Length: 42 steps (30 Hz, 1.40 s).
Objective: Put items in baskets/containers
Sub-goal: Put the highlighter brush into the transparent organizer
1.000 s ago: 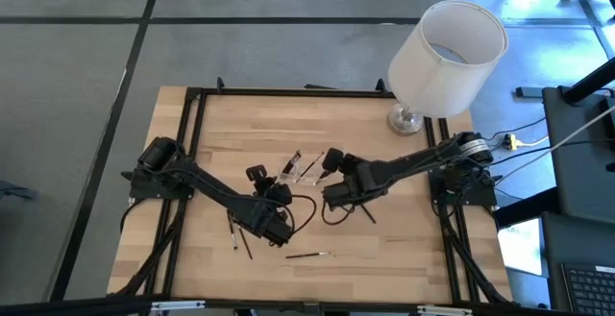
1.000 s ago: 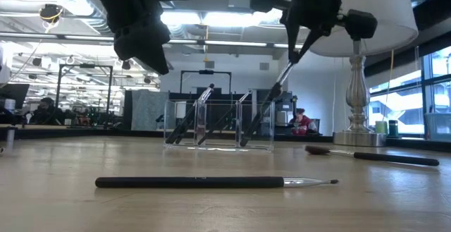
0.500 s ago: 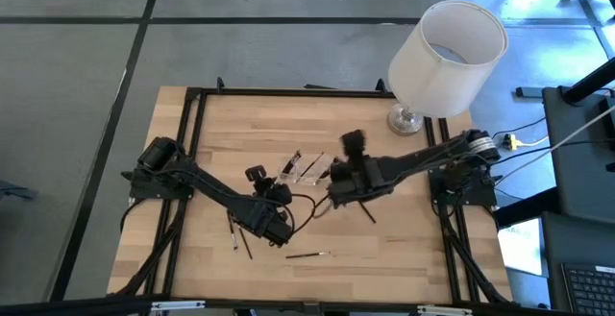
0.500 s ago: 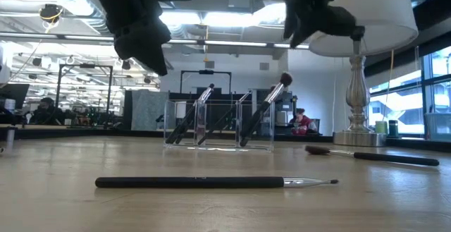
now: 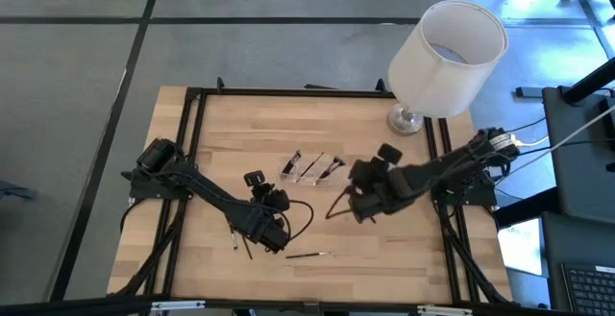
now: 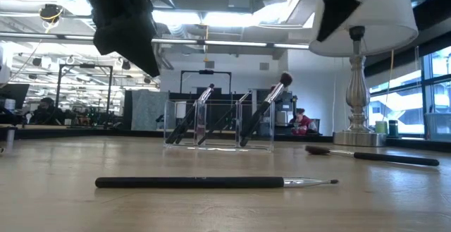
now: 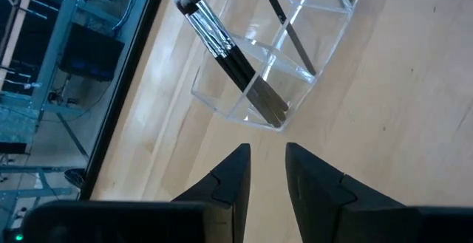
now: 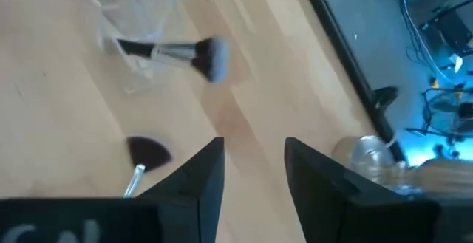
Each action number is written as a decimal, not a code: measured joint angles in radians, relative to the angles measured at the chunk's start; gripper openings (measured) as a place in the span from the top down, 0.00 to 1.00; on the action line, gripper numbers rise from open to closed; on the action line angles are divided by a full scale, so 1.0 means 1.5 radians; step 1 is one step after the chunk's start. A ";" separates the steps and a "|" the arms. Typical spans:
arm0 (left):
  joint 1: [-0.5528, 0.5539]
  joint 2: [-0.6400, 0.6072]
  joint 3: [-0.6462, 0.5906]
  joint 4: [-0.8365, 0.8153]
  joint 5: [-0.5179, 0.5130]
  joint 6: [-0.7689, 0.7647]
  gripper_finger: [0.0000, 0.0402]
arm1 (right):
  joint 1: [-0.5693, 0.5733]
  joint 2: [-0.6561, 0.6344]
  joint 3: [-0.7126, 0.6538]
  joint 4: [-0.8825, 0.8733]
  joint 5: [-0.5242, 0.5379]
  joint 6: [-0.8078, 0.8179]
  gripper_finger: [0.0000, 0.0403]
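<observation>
Clear plastic tray [image 5: 312,167] holds thin dark brushes [image 6: 262,112]; beside it, your right gripper [image 8: 251,170] hovers released, left gripper [image 7: 266,170] empty, slightly parted.

Pale wood-grain table [image 5: 221,133] framed in black. Clear plastic tray [image 6: 220,125] holds black-handled brushes [image 7: 225,47] with silver ferrules. White lampshade [image 5: 447,45] over a silver lamp base [image 6: 358,137]. One brush [image 8: 181,52] shows a grey-white fluffy head.
</observation>
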 joint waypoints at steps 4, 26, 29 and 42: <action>-0.002 0.000 0.000 0.000 0.000 0.000 0.79 | 0.031 -0.017 -0.103 0.120 -0.039 0.055 0.65; 0.049 0.000 0.000 0.003 -0.027 0.055 0.80 | 0.076 -0.030 -0.329 0.716 -0.453 -0.030 0.65; 0.056 0.000 0.000 0.006 -0.018 0.011 0.80 | 0.076 -0.030 -0.329 0.674 -0.432 -0.032 0.65; 0.065 0.000 0.000 0.014 0.045 0.046 0.88 | 0.070 -0.017 -0.329 0.751 -0.265 -0.092 0.69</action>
